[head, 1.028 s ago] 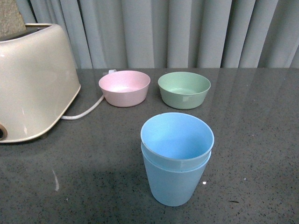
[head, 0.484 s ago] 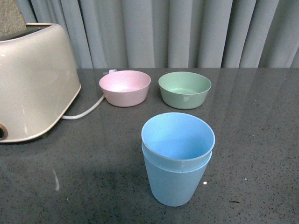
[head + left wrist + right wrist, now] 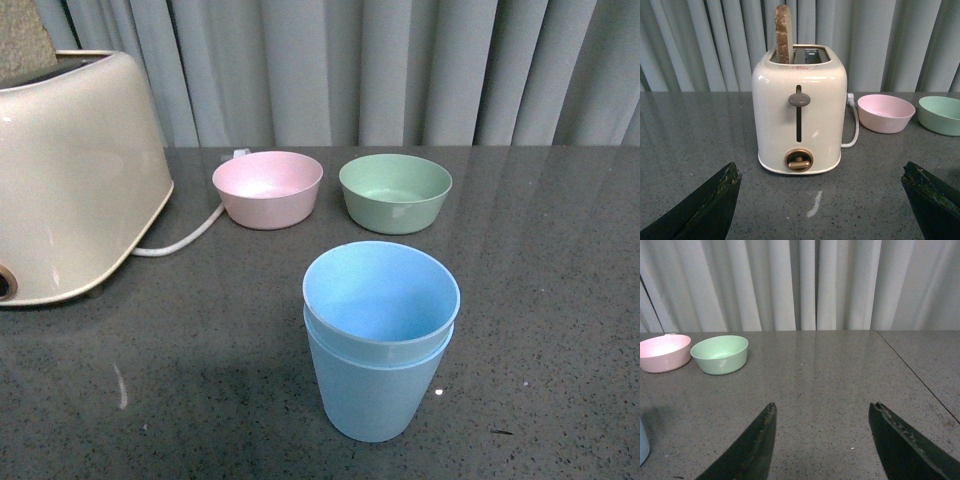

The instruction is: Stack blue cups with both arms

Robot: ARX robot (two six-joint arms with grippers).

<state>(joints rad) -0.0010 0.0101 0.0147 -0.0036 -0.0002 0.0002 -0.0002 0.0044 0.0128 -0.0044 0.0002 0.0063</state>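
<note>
Two light blue cups (image 3: 378, 345) stand nested, one inside the other, upright on the dark grey table near its front middle; a sliver of them shows in the right wrist view (image 3: 643, 442). Neither arm shows in the front view. My left gripper (image 3: 821, 172) is open and empty, low over the table, facing the toaster. My right gripper (image 3: 824, 407) is open and empty over bare table, to the right of the cups.
A cream toaster (image 3: 70, 175) with a slice of bread (image 3: 783, 34) stands at the left, its white cord (image 3: 185, 237) trailing right. A pink bowl (image 3: 267, 188) and a green bowl (image 3: 395, 192) sit behind the cups. Grey curtains hang behind the table.
</note>
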